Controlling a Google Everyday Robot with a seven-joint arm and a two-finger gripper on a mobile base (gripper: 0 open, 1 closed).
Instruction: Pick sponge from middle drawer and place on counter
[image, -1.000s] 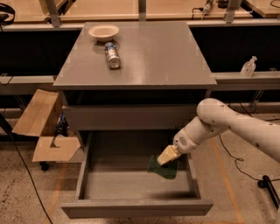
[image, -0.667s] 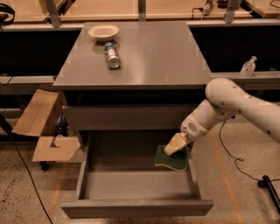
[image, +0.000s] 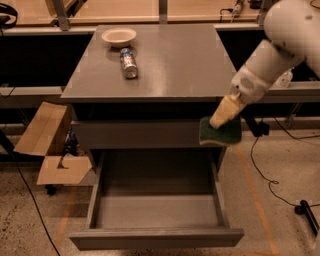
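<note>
Speckled stone-look floor (image: 280, 210) and a row of light wooden tables (image: 125, 10) along the back, with a grey cabinet parked in the middle of it all. Its top is the big flat, slightly glossy grey counter (image: 170, 75), and I'm placing everything else off that.

Toward the counter's back left corner sits a shallow cream-coloured bowl (image: 119, 36), and just in front of the bowl a silver can (image: 129, 63) lies on its side. Well below the counter, the wide, shallow grey middle drawer (image: 155, 239) is pulled all the way out, and its grey floor is plain to see. To the left of the counter and lower down there's an opened brown cardboard box (image: 45, 130) on the floor.

Now the interesting bit: the white robot arm (image: 280, 55) comes in from the right of the counter and angles down to its front right corner. The cream two-finger gripper (image: 218, 122) is just under the counter's front edge there, clamped onto the rectangular dark green sponge (image: 222, 134) with wavy edges. The sponge hangs right at the gripper's tip, below and slightly right of it, with its green face toward the camera. It's in the air in front of the closed grey drawer front (image: 135, 134) directly under the counter, not touching the counter itself.
</note>
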